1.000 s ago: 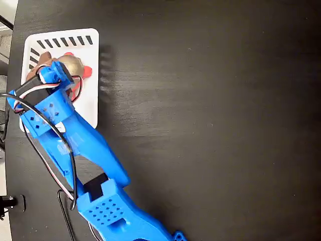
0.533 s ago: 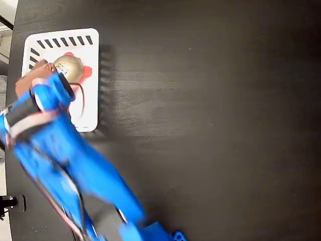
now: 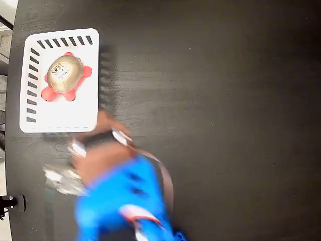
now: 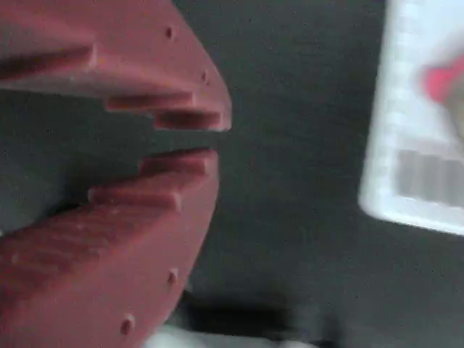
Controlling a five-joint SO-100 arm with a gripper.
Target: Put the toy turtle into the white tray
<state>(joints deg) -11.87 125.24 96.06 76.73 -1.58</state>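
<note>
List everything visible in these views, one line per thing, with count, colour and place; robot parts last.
small rubbery toy turtle with grey-gold shell and pink-red feet: one, lying inside the tray, in its upper half in the fixed view.
flat white rectangular plastic tray with dark slanted slots: one, white, upper left of the table in the fixed view.
black table: one, black, under everything.
blue robot arm: one, blue, motion-blurred, bottom left of the fixed view, clear of the tray.
tool: one, reddish-brown toothed fingers, slightly parted and empty, over bare table in the wrist view.
</note>
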